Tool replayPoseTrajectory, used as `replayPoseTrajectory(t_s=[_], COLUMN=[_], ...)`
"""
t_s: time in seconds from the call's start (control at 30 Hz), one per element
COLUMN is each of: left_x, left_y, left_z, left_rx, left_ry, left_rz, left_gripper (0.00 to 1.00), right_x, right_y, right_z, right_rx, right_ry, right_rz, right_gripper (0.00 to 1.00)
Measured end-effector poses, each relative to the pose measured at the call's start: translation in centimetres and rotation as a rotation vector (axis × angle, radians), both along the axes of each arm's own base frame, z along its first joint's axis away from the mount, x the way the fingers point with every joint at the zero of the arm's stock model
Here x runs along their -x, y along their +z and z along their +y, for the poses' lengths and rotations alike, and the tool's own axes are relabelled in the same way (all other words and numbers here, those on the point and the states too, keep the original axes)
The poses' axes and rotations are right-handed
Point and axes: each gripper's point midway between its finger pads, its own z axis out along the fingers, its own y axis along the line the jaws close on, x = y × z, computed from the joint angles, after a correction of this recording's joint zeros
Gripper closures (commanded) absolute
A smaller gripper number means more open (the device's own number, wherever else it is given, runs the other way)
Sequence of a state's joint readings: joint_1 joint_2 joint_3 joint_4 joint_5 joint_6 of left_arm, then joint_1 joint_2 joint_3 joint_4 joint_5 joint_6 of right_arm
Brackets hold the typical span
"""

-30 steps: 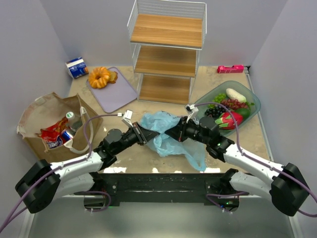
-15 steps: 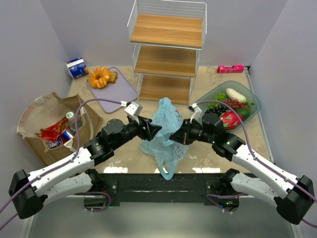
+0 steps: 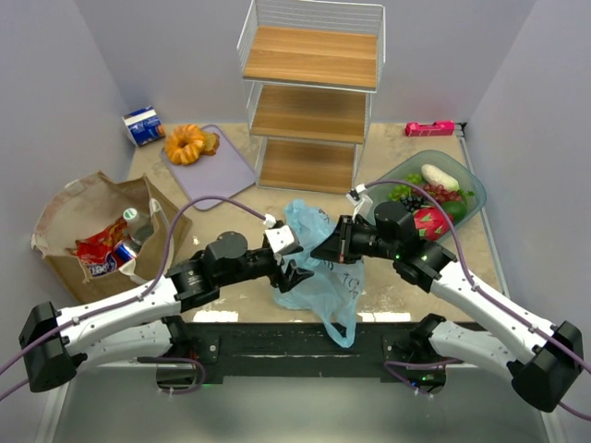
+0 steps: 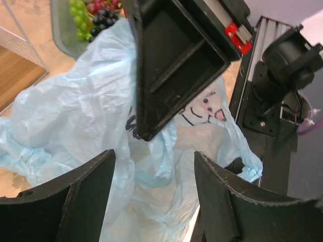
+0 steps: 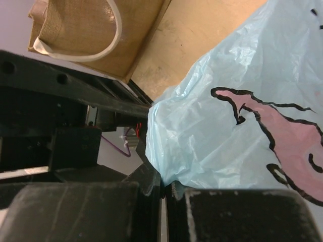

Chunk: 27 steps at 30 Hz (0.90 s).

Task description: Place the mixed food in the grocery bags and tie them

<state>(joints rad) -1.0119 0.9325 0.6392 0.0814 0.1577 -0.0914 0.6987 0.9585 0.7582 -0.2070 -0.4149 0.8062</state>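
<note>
Paper bag, frame left — packed, untied; fruit, upper right, unbagged; your right gripper pinches blue bag, left gripper spread wide.

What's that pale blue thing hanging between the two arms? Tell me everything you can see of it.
It is a thin, crinkled, slightly see-through light-blue plastic bag printed with a pink cartoon figure outlined in black. It hangs bunched and limp over the table, its tail drooping toward the near edge. The right end effector is shut on its upper fold. The left end effector stands open beside it; whether it touches the bag is unclear.
</note>
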Motion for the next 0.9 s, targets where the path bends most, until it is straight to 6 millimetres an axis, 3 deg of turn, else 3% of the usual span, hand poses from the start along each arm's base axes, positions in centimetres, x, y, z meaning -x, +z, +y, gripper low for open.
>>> replayPoseTrajectory(t_s=[0.3,0.4,0.43,0.47,0.5,0.53,0.57,0.67,0.8,0.9], left_x=[0.4,0.3,0.1,0.0,-0.2,-0.5,-0.9,-2.0,-3.6,-4.5], left_y=[-1.5,-2.4,-2.8,-3.3,-3.8,-4.2,-4.4,-4.1,-1.9,0.0], left_z=[-1.2,-1.9,-2.0,-2.2,-2.2,-2.2,-2.1,-1.4,0.5,1.8], left_rx=[-0.037,-0.054,-0.062,-0.073,-0.082,-0.093,-0.097,-0.082,0.004,0.095], left_ry=[-0.045,-0.049,-0.044,-0.035,-0.021,0.002,0.027,0.114,0.229,0.286], left_rz=[-0.002,0.008,0.015,0.025,0.036,0.042,0.048,0.064,0.108,0.152], left_gripper=[0.28,0.52,0.74,0.85,0.96,1.00,1.00,1.00,1.00,1.00], right_x=[-0.3,-0.3,-0.3,-0.3,-0.4,-0.4,-0.4,-0.7,-1.2,-1.3], right_y=[0.0,0.1,0.1,0.1,0.2,0.2,0.1,0.2,1.6,2.5], right_z=[-0.2,-0.1,-0.1,-0.1,-0.1,-0.1,-0.2,-0.7,-1.8,-2.7], right_rx=[-0.007,-0.012,-0.015,-0.017,-0.019,-0.020,-0.017,0.001,0.019,0.031], right_ry=[-0.022,-0.026,-0.027,-0.028,-0.030,-0.029,-0.031,-0.043,-0.074,-0.089], right_rz=[0.026,0.033,0.035,0.036,0.037,0.037,0.039,0.033,-0.024,-0.091], right_gripper=[1.00,1.00,1.00,1.00,0.97,0.91,0.76,0.57,0.46,0.44])
